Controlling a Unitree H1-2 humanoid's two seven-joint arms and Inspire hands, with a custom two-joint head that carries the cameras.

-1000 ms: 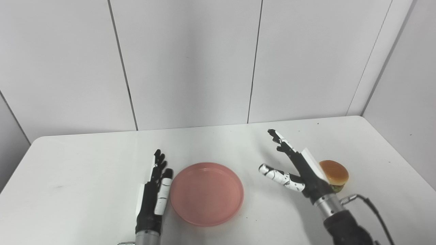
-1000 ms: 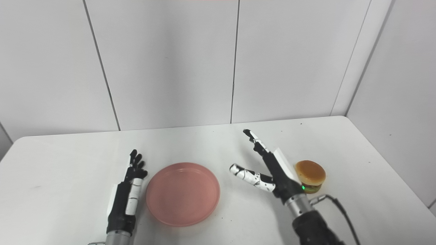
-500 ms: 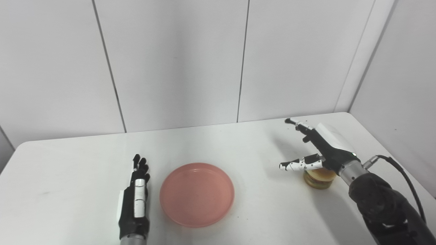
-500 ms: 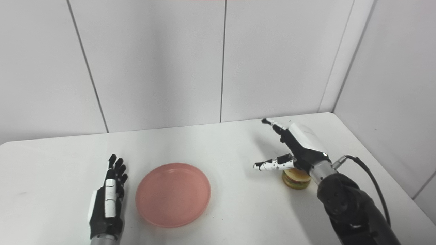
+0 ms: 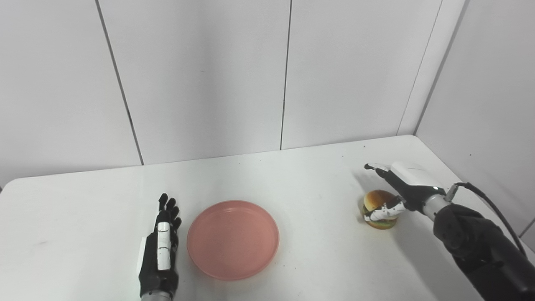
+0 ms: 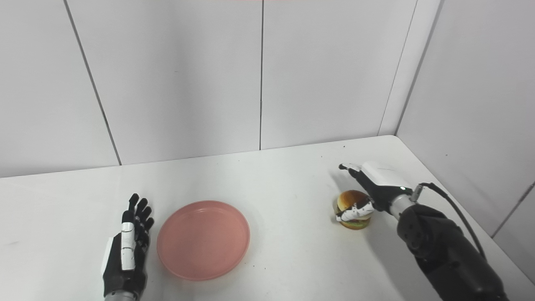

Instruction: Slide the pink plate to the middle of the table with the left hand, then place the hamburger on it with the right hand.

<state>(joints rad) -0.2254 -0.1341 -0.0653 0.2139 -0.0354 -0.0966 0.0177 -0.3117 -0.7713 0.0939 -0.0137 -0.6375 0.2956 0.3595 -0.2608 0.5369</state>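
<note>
Hamburger [image 5: 378,203] under right hand [image 5: 403,188], well apart from pink plate [image 5: 233,239].

Count: 1 pink plate [image 5: 233,238], near-centre of the desk [image 5: 83,209]. 1 hamburger [image 5: 377,207], right side. 2 robot hands: left hand [image 5: 161,251] on the near left just beside the plate, right hand [image 5: 403,190] at the hamburger on the right. 1 white desk under all of it. 1 black cable [image 5: 489,209] off the right wrist. Total loose items on desk: 2.
</note>
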